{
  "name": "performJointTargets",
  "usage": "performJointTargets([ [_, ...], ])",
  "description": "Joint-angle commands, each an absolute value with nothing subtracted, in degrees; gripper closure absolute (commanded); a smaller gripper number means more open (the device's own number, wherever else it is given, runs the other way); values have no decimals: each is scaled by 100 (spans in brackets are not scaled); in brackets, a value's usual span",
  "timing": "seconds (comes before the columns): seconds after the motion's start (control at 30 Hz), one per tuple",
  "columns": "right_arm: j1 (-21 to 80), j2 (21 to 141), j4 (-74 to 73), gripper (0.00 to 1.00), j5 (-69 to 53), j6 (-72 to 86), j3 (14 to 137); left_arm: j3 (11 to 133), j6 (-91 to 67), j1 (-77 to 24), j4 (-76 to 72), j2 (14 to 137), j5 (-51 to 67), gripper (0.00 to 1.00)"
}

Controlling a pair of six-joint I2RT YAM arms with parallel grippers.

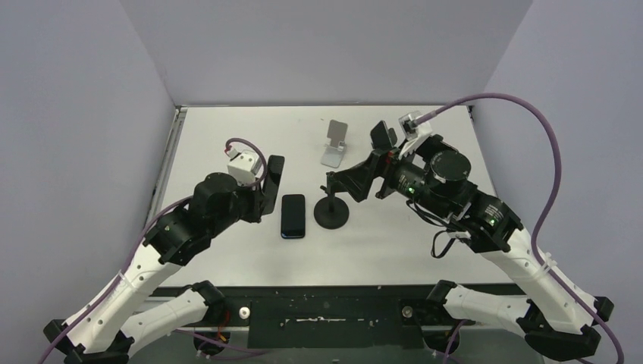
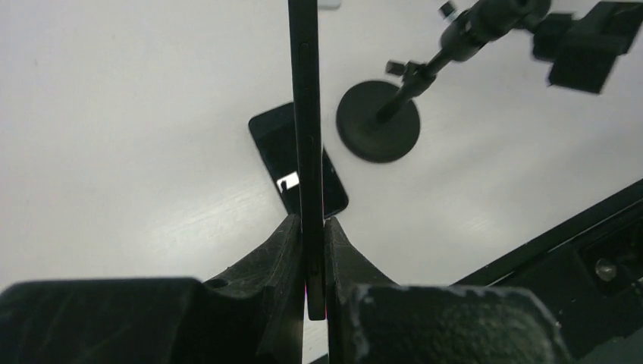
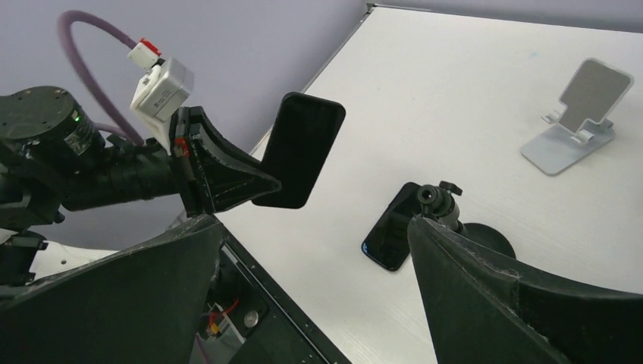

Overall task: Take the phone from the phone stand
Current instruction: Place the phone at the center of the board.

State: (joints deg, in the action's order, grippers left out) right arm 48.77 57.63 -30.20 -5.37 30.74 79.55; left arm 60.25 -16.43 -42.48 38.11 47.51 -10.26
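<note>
My left gripper point(image 1: 267, 191) is shut on a black phone point(image 1: 274, 176) and holds it upright above the table, left of the stand. The left wrist view shows this phone point(image 2: 305, 114) edge-on between the fingers point(image 2: 284, 250). The right wrist view shows it as well point(image 3: 299, 152). The black phone stand point(image 1: 331, 217), a round base with a thin pole, holds nothing. My right gripper point(image 1: 362, 161) is wide open and empty, with one finger point(image 3: 470, 280) right beside the stand's ball head point(image 3: 434, 197).
A second black phone point(image 1: 293, 216) lies flat on the white table between my left gripper and the stand's base point(image 2: 377, 121). A silver folding stand point(image 1: 334, 144) sits farther back, empty. The table's dark front edge point(image 3: 288, 303) runs below.
</note>
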Motion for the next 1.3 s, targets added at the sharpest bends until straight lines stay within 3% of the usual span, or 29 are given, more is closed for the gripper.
performJointTargets([
  [0.0,4882,5315,-2450,0,-349,2787,7435,6020,-1968,-4107,4617,4792,-1337,100],
  [0.17,4896,5184,-2163,0,-611,2720,7082,5822,-2186,-3631,4671,5127,-941,100],
  [0.4,4909,5027,-1975,0,-585,2725,6639,5169,-2231,-1910,3995,5701,1121,100],
  [0.73,4937,4749,-1864,0,-870,2760,6181,4337,-2468,-1467,2893,6448,1637,100],
  [1.27,4977,4570,-1857,0,-852,2922,5930,4215,-2536,-1318,2015,7514,1935,100],
])
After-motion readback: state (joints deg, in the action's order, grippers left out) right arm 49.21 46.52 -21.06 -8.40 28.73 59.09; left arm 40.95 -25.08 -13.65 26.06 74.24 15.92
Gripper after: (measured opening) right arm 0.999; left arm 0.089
